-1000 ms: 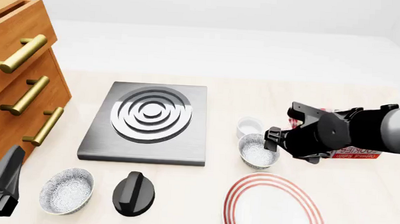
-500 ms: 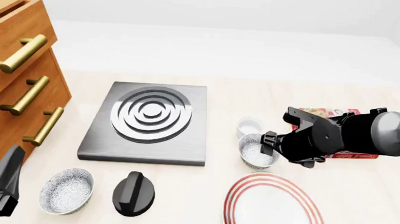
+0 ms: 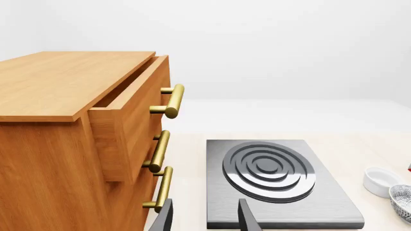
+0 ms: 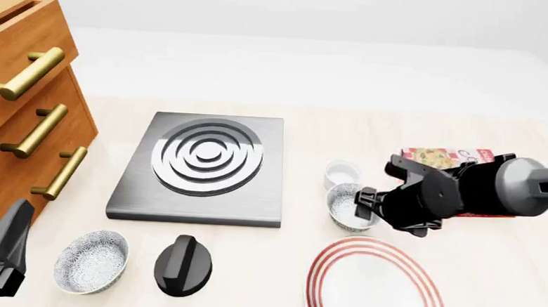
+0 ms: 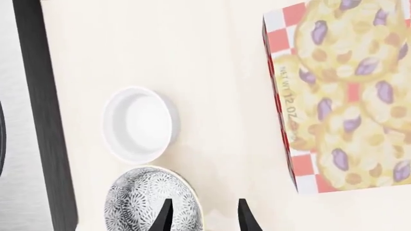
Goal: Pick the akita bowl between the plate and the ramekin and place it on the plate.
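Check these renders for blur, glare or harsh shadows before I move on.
Front view: sharp, flat lighting, only soft shadows beside the stove plate and the plate. Left wrist view: crisp; pale wall blends into the table's far edge. Right wrist view: sharp; faint shadows around the ramekin and cookie box; no glare.

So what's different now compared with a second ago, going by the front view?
The right arm has come down over the akita bowl; the right gripper is now at the bowl's right rim, jaws open, one finger over the rim. More of the cookie box shows behind the arm. The bowl, ramekin, plate and left gripper have not moved.
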Controlling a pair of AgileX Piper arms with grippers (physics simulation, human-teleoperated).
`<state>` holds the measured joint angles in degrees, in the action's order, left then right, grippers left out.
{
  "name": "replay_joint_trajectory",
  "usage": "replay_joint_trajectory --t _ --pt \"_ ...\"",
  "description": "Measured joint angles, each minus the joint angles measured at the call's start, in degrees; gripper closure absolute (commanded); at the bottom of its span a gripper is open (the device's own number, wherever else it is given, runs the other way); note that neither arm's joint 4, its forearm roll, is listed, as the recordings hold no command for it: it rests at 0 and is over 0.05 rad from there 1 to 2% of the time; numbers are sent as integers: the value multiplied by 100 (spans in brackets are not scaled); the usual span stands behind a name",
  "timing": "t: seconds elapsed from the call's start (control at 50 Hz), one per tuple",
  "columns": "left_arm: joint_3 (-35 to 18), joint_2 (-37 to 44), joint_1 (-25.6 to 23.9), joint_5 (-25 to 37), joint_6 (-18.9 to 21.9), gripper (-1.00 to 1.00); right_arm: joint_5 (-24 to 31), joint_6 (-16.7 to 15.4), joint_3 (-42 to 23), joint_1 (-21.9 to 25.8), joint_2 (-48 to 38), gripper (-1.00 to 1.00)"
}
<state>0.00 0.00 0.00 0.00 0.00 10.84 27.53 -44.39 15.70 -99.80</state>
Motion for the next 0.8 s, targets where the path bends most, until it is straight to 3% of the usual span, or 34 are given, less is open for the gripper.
replay_joint_trajectory --t 0.04,0.06,0.26,0.58,0.8 --pt "0 0 0 0 0 -100 -9 5 4 9 -20 -100" --pt "0 0 0 0 0 -100 -13 5 6 12 -27 100" --pt "0 0 0 0 0 -100 -52 -224 -2 -35 67 100" --pt "0 0 0 0 0 -100 -62 -195 43 -57 129 100" --pt "0 0 0 0 0 -100 237 -152 64 28 532 100"
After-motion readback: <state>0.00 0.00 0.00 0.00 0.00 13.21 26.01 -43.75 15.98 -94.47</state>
